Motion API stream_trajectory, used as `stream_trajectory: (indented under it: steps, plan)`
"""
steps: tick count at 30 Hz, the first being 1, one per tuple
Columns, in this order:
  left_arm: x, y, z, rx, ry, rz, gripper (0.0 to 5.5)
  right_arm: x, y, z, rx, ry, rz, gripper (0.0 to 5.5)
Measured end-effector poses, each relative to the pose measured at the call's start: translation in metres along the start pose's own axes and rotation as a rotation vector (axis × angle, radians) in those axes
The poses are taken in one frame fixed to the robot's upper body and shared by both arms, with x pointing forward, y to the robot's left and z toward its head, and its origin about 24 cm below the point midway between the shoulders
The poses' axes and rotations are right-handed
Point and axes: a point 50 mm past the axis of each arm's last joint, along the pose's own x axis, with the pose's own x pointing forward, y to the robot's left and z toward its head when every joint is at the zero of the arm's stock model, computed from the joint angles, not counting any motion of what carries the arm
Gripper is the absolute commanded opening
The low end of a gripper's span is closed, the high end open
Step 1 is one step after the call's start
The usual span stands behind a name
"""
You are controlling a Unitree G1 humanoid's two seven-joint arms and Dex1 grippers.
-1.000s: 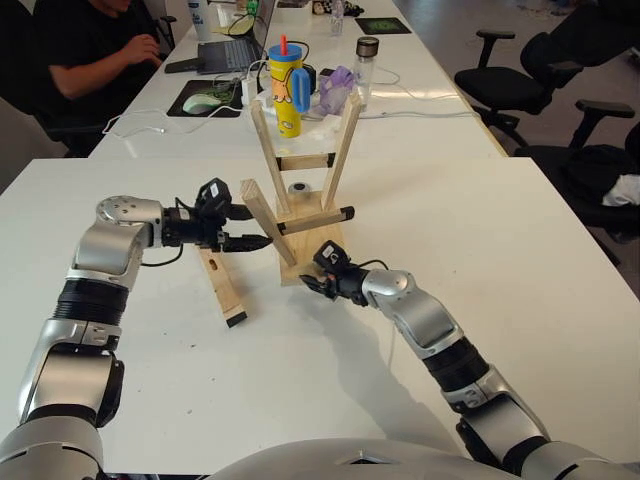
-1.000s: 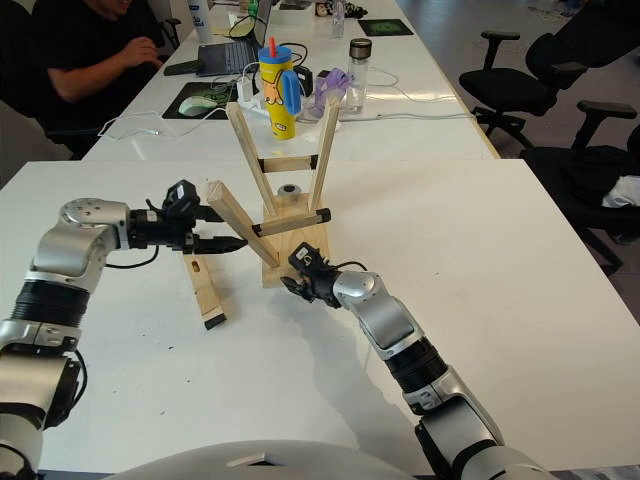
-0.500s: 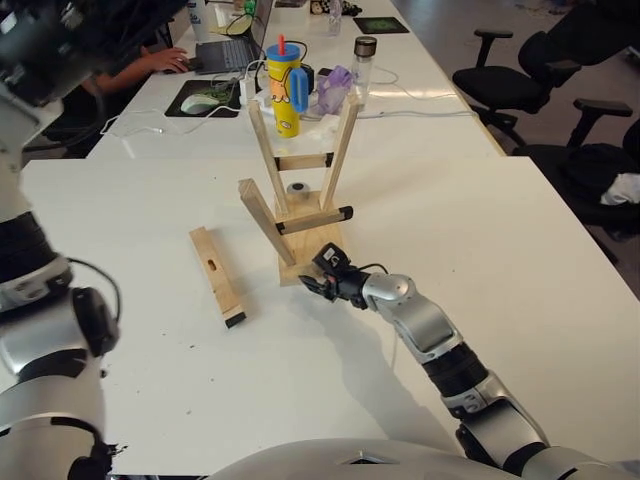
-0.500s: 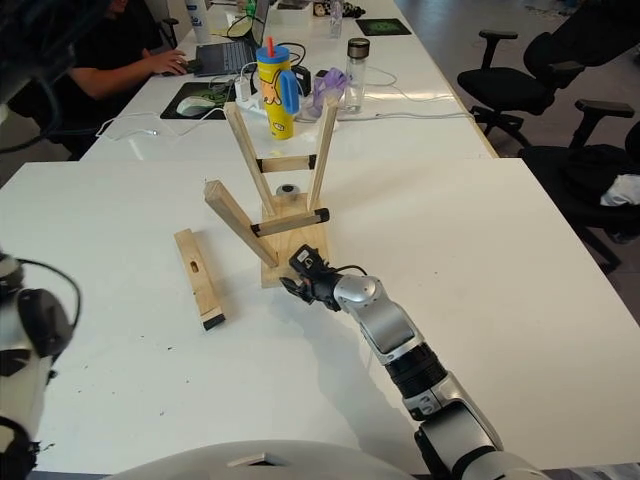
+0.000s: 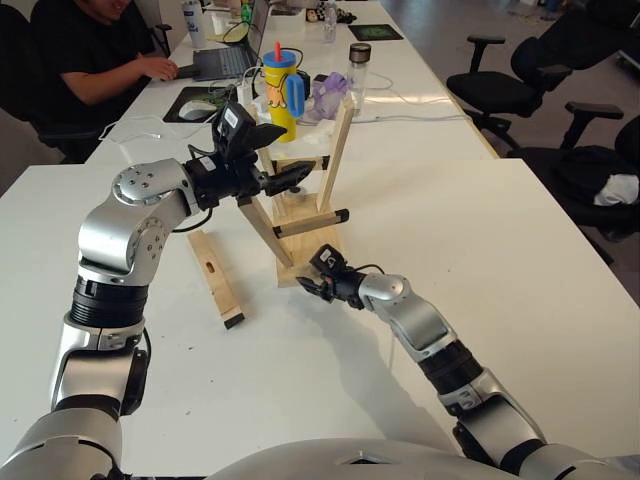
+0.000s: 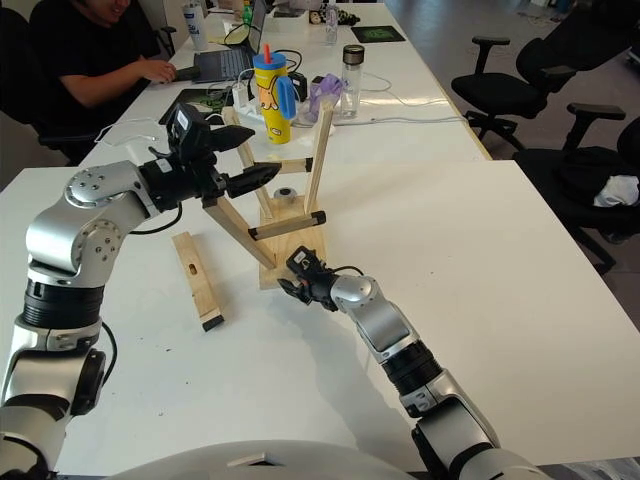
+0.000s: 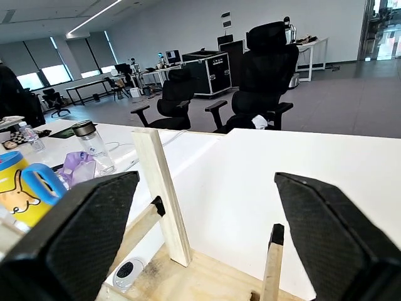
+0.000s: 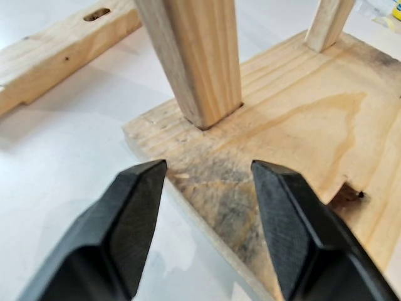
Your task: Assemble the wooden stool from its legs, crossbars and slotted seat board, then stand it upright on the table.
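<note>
Stool is upside down mid-table. The seat board lies flat with three legs sticking up out of it. The fourth leg lies loose on the table just left of the board. The near-left leg leans hard outward, and I'd guess it isn't fully home in its slot.

Left jaws are wide apart, up by the top of the frame near the upper crossbar, gripping nothing. Right jaws are also apart, low at the near corner of the board right by the foot of the leaning leg, and not clamped on anything.

Risks from here:
- Nothing pins the board. A sideways shove from the left jaws high on a leg has plenty of leverage, so the board could slide or the whole frame tip over. The right jaws should bite the board edge first.
- Forcing the leaning leg straight could pop the lower crossbar out of its hole or wedge the leg's foot crooked in the slot.
- Leg top and upper crossbar sit close together, so the left jaws could close on the wrong piece or on both.
- If the right jaws close here, they could nudge the leg's foot instead of gripping the board.
- The loose leg lies under the left arm, and a low sweep could knock it away.
- Can't tell whether the fourth slot is clear.
</note>
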Motion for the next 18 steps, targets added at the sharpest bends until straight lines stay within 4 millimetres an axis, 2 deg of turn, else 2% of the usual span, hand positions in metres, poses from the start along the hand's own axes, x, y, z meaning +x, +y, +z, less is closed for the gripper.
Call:
stream_trajectory:
  steps: [3, 4, 6, 7, 8, 10, 11, 13, 14, 16, 18]
  plan:
    - [-0.009, 0.019, 0.022, -0.027, -0.118, 0.155, 4.84, 0.000, 0.000, 0.001, -0.006, -0.010, 0.001, 2.51]
    - [-0.018, 0.028, 0.033, -0.001, -0.159, 0.230, 4.99, 0.000, 0.001, 0.001, -0.009, -0.015, 0.003, 2.51]
    - [-0.036, 0.042, 0.040, 0.042, -0.155, 0.332, 5.32, 0.000, 0.001, 0.000, -0.016, -0.023, -0.001, 2.51]
    - [-0.059, 0.059, 0.031, 0.073, -0.080, 0.437, 5.38, -0.002, 0.001, -0.002, -0.001, -0.041, -0.019, 2.51]
    - [-0.071, 0.068, 0.021, 0.070, -0.025, 0.500, 5.38, -0.005, -0.001, -0.004, 0.012, -0.059, -0.037, 2.51]
    - [-0.095, 0.078, -0.002, 0.092, 0.102, 0.634, 5.38, -0.013, -0.003, -0.006, 0.052, -0.127, -0.097, 2.51]
    - [-0.107, 0.079, -0.021, 0.087, 0.187, 0.715, 5.38, -0.021, -0.008, -0.010, 0.061, -0.153, -0.162, 2.51]
    - [-0.114, 0.063, -0.063, 0.024, 0.319, 0.812, 5.38, -0.042, -0.023, -0.009, 0.049, -0.218, -0.300, 2.51]
    - [-0.110, 0.048, -0.082, -0.022, 0.356, 0.822, 5.38, -0.053, -0.028, -0.005, 0.036, -0.253, -0.342, 2.51]
    - [-0.103, 0.016, -0.107, -0.093, 0.403, 0.811, 5.38, -0.069, -0.030, 0.002, 0.029, -0.313, -0.365, 2.51]
    - [-0.100, -0.004, -0.115, -0.136, 0.423, 0.812, 5.38, -0.077, -0.029, -0.001, 0.055, -0.320, -0.335, 2.51]
